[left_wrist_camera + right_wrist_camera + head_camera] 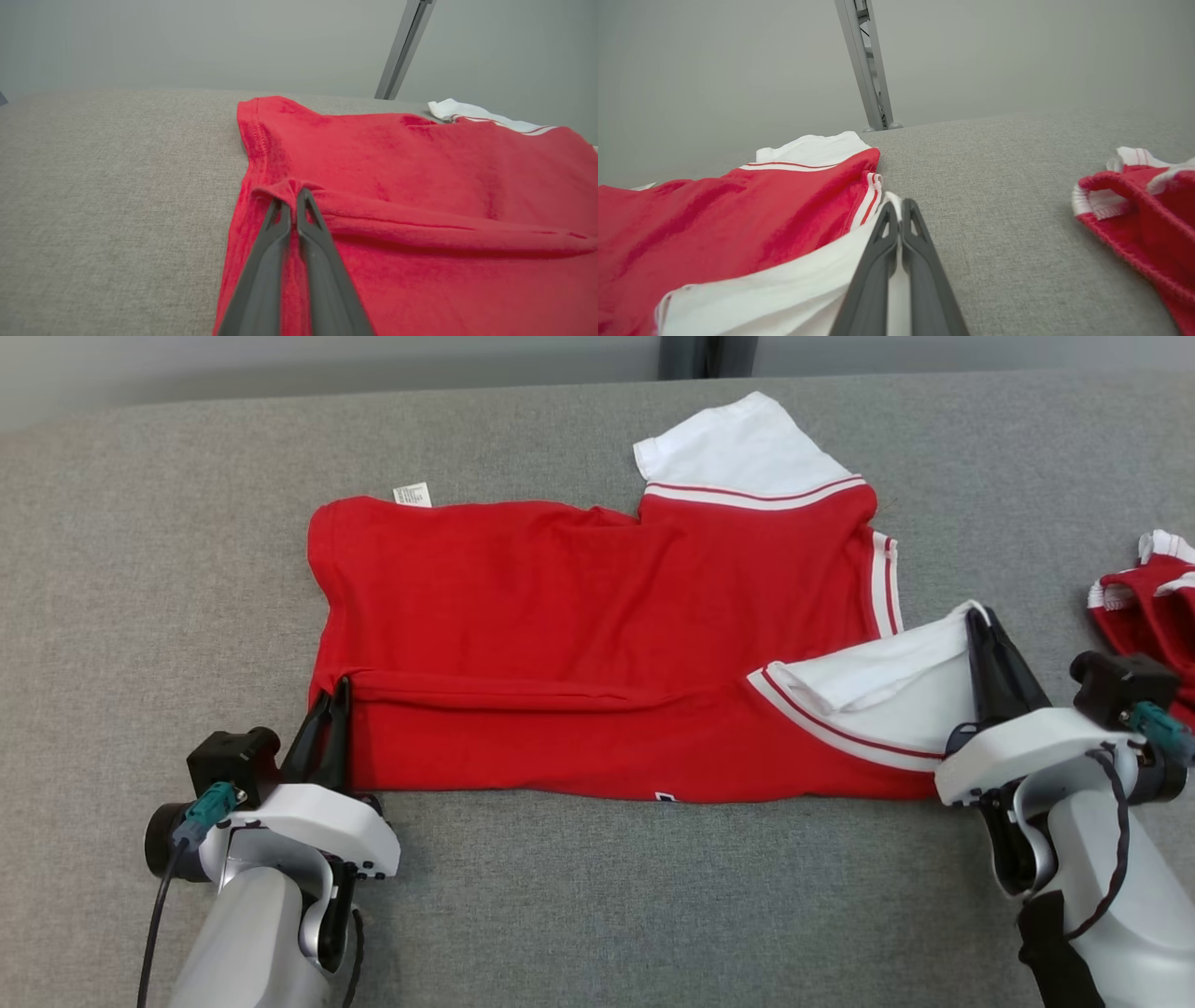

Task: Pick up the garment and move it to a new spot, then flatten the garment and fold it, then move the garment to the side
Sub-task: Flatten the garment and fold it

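Currently: red shirt (579,616) lying spread on grey table (653,896), between the two grippers. Left gripper (334,695): clenched on a folded red edge at its fingertips, shirt body stretching away to its right. Right gripper (977,616): clenched on white sleeve (887,695), shirt to its left. Second red-and-white cloth (1153,607): to its right, apart.
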